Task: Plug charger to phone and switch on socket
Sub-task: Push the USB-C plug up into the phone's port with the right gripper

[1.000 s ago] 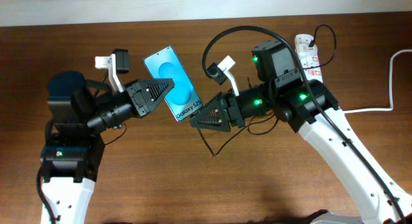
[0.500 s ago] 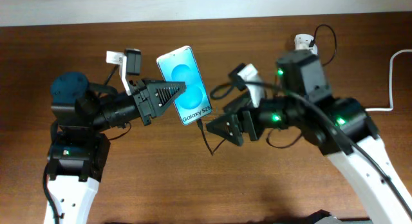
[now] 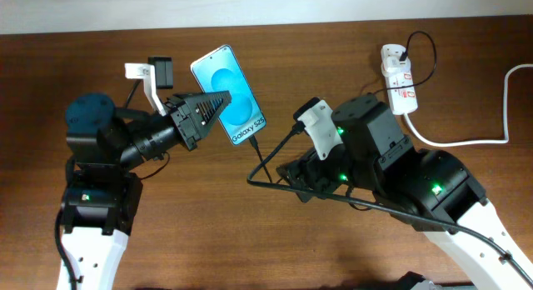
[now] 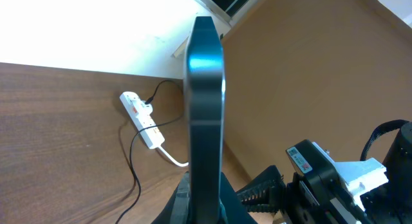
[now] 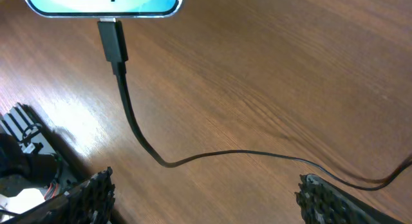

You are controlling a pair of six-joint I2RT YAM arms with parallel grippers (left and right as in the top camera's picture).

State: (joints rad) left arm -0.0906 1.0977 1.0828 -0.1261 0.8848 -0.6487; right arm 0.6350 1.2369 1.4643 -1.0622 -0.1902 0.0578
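Observation:
My left gripper (image 3: 212, 107) is shut on the left edge of the phone (image 3: 229, 94) and holds it tilted above the table. Its cyan screen faces up. In the left wrist view the phone (image 4: 206, 108) stands edge-on between the jaws. The charger's black connector (image 3: 256, 148) sits in the phone's bottom port; the right wrist view shows it (image 5: 112, 44) seated under the phone's lower edge (image 5: 103, 2). Its thin cable (image 5: 225, 153) trails over the wood. My right gripper (image 3: 287, 180) is open and empty, a short way below the connector (image 5: 206, 198). The socket (image 3: 398, 77) lies at the back right with the black plug (image 3: 398, 50) in it.
The socket's thick white cord (image 3: 466, 140) runs off the right edge. The socket also shows in the left wrist view (image 4: 143, 114). The right arm's body (image 3: 400, 173) fills the middle right. Black cable loops lie beneath it (image 3: 366, 208).
My right gripper has let go of the cable and drawn back down and to the right. The connector stays in the phone. The left gripper has shifted the phone slightly left and up.

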